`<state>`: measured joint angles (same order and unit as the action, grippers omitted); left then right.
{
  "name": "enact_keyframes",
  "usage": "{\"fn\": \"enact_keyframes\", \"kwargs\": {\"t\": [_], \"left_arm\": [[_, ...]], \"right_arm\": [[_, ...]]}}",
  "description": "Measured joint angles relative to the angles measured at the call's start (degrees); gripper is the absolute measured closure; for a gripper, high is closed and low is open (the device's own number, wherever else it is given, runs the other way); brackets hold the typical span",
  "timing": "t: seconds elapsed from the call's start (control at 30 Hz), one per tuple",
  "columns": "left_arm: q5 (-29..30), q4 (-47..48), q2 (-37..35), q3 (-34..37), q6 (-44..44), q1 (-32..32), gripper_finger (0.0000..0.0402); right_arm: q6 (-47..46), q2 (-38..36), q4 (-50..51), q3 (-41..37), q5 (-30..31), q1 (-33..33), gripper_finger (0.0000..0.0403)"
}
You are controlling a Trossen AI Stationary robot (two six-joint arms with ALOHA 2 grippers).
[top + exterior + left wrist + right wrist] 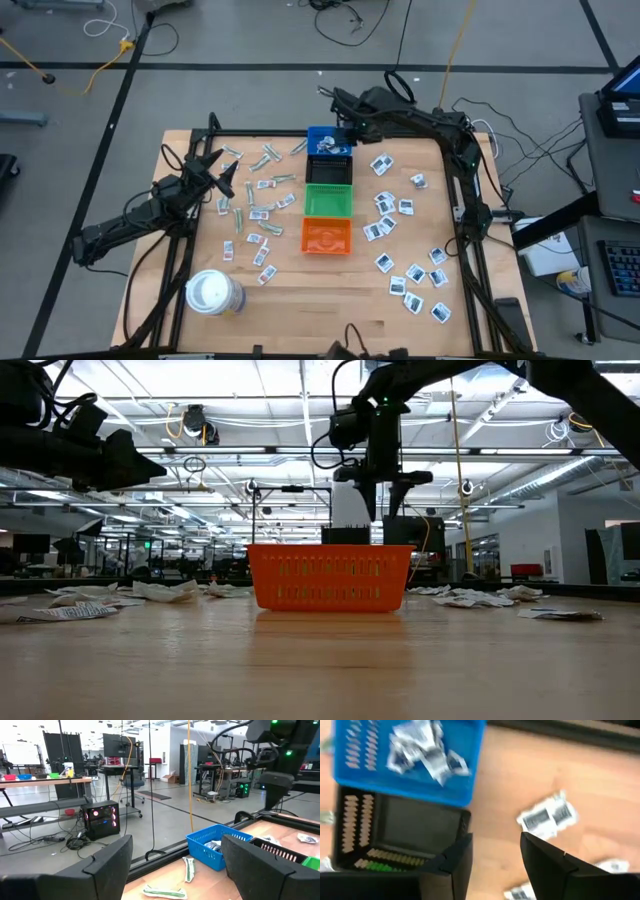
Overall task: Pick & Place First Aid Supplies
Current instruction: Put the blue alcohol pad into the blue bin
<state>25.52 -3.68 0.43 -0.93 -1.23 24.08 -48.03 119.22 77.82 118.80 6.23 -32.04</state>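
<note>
Small flat first aid packets lie loose on the wooden table: white squares with dark print on the right (405,270), slim pale wrappers and strips on the left (258,195). A few white packets (425,750) lie in the blue bin (327,138). My right gripper (495,845) hangs open and points down, high above the table by the right side of the blue and black bins; nothing is between its fingers. It also shows well above the bins in the low view (383,500). My left gripper (175,855) waits open and level at the table's left (228,172).
Four small bins stand in a column at the table's middle: blue, black (328,168), green (328,200), orange (326,236). A large white round tub (213,293) stands near the front left. Several white packets lie on the table just right of the bins.
</note>
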Motion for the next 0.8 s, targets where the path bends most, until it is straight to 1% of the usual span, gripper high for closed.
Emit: {"fn": "enact_keyframes", "kwargs": {"t": [0.2, 0.27, 0.33, 0.5, 0.8], "left_arm": [[0.0, 0.0, 0.0, 0.0, 0.0, 0.0, 0.0096], [0.0, 0.0, 0.0, 0.0, 0.0, 0.0, 0.0096], [0.0, 0.0, 0.0, 0.0, 0.0, 0.0, 0.0096], [0.0, 0.0, 0.0, 0.0, 0.0, 0.0, 0.0096], [0.0, 0.0, 0.0, 0.0, 0.0, 0.0, 0.0096]], "right_arm": [[-4.2, -0.3, 2.8, -0.1, 0.2, 4.0, 0.0210], [-5.7, -2.0, 1.7, -2.0, -0.1, 5.8, 0.0205], [-7.6, -4.6, -0.7, -5.5, -0.1, 7.8, 0.0203], [-13.5, -11.8, -7.2, -17.5, -0.3, 12.7, 0.0202], [-25.8, -25.5, -9.3, -37.1, -0.3, 23.4, 0.0202]]}}
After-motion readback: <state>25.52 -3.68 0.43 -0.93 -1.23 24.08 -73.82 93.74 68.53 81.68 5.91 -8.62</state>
